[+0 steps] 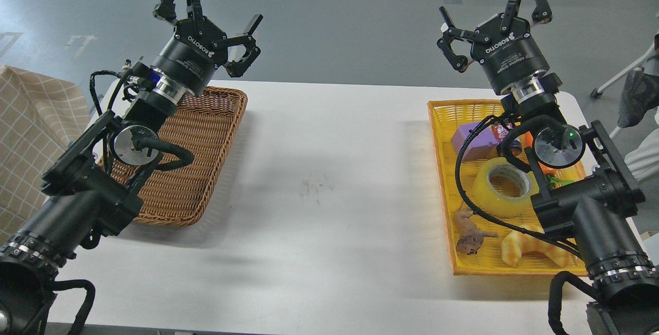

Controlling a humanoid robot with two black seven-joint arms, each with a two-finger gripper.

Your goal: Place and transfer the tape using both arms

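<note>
The tape, a translucent yellow roll with a grey-white core, lies flat in the yellow tray at the right, partly behind my right arm and its cable. My right gripper is open and empty, held high above the tray's far end, well apart from the tape. My left gripper is open and empty, raised above the far end of the brown wicker basket at the left.
The yellow tray also holds a purple block, a small brown animal toy, a golden croissant-shaped toy and orange and red items behind my right arm. A checked cloth hangs at the far left. The white table spans between the two containers.
</note>
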